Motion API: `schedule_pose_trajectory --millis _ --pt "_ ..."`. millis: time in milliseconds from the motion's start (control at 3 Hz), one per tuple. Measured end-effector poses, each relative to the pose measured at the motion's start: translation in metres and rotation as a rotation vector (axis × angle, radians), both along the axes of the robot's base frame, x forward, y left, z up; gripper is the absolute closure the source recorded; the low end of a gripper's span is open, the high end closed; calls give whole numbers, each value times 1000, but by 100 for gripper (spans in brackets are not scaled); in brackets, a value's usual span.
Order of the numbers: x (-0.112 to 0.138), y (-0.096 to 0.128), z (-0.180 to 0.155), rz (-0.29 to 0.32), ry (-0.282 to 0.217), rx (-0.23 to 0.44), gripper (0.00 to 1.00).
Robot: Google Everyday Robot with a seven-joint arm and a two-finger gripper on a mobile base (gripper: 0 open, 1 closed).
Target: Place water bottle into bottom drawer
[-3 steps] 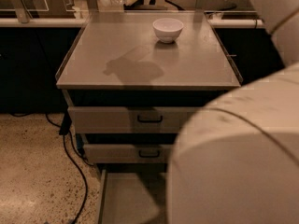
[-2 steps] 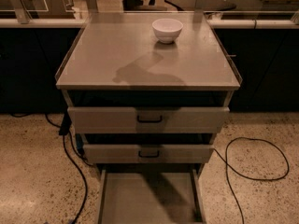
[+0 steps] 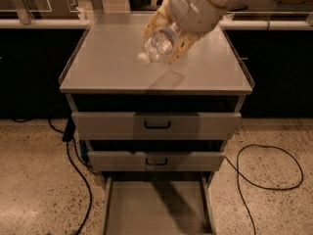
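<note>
1. Clear plastic is gripped aloft: the water bottle (image 3: 156,44) sits in the hand (image 3: 167,39), whose tan fingers (image 3: 180,49) close around its body. It is tilted, with its white cap (image 3: 143,58) pointing down and to the left, above the middle of the tabletop (image 3: 102,67) and not touching it.
2. Done so far, judging by this: the bottle is picked up and securely held, and the bottom drawer (image 3: 142,212) is pulled out with a bare grey floor ready to take it.
3. Left to do: carry the bottle forward past the tabletop's front edge, lower it in front of the top drawer (image 3: 112,126) and the middle drawer (image 3: 117,161), set it on the bottom drawer's floor and let go. I would put the task at roughly its midpoint.
4. Hard to make out or hidden:
   - The arm (image 3: 205,4) runs out of the top edge, so only its lower part shows.
   - The arm and hand cover the back of the tabletop, and anything standing there cannot be seen.
   - The bottom drawer is cut off by the lower edge, so its front wall is out of view.
   - A dark shadow lies over part of the drawer floor.
   - The bottle's label is too indistinct to read.
</note>
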State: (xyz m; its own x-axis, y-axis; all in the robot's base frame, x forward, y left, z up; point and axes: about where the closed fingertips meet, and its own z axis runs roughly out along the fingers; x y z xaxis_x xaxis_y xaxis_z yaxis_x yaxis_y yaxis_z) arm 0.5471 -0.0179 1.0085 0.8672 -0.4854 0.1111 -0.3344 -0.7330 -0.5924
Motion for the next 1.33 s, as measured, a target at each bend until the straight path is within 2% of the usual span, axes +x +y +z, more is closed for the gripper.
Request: schedule_pose_trajectory --millis 333,667,1333 --pt "-14 -6 -57 42 91 -33 100" --pt "-16 -8 -97 101 163 -19 100" --pt "1 14 -165 203 271 28 100"
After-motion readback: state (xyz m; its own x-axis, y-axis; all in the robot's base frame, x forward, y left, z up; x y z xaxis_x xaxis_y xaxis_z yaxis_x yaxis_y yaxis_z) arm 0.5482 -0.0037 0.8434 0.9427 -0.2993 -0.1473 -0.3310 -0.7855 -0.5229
